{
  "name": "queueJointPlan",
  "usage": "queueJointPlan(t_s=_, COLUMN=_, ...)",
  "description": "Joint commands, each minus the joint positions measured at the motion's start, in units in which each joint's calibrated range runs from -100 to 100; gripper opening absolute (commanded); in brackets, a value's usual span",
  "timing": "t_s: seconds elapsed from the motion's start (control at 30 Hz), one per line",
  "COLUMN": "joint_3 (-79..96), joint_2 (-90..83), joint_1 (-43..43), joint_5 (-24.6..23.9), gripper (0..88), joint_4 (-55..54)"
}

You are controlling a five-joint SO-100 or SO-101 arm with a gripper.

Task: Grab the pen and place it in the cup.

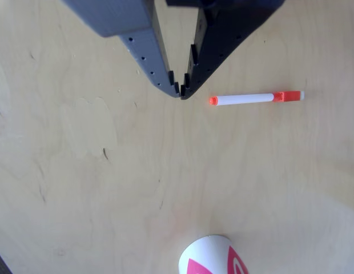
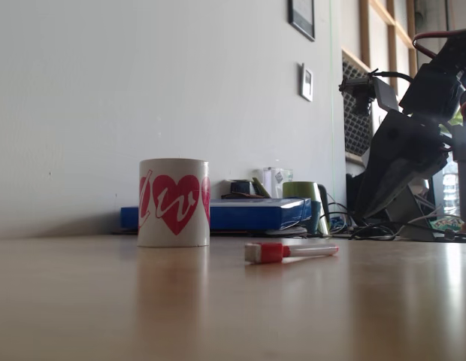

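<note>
The pen [image 1: 254,99] lies flat on the pale wooden table, a slim white marker with its orange-red cap to the right in the other view. My gripper [image 1: 180,91] comes in from the top edge with its tips meeting, shut on nothing, a short way left of the pen's orange-red tip. The cup [image 1: 213,256], white with pink-red markings, peeks in at the bottom edge. In the fixed view the cup [image 2: 173,202] stands upright at left, showing a red heart. The pen [image 2: 291,251] lies to its right, and the dark arm [image 2: 410,154] hangs above the table at far right.
A blue flat box [image 2: 252,213], a green cup [image 2: 302,192] and cables sit along the wall behind the table. Bare wood [image 1: 80,171] stretches left of the gripper and between pen and cup.
</note>
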Motion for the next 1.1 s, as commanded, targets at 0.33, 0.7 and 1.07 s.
queueJointPlan(t_s=0.33, joint_3=-1.2, joint_2=-0.4, joint_1=-0.2, joint_5=-0.1, gripper=1.0, joint_4=0.0)
queueJointPlan(t_s=0.7, joint_3=-1.2, joint_2=-0.4, joint_1=-0.2, joint_5=-0.1, gripper=1.0, joint_4=0.0)
queueJointPlan(t_s=1.07, joint_3=-1.3, joint_2=0.1, joint_1=0.4, joint_5=-0.1, gripper=1.0, joint_4=0.0)
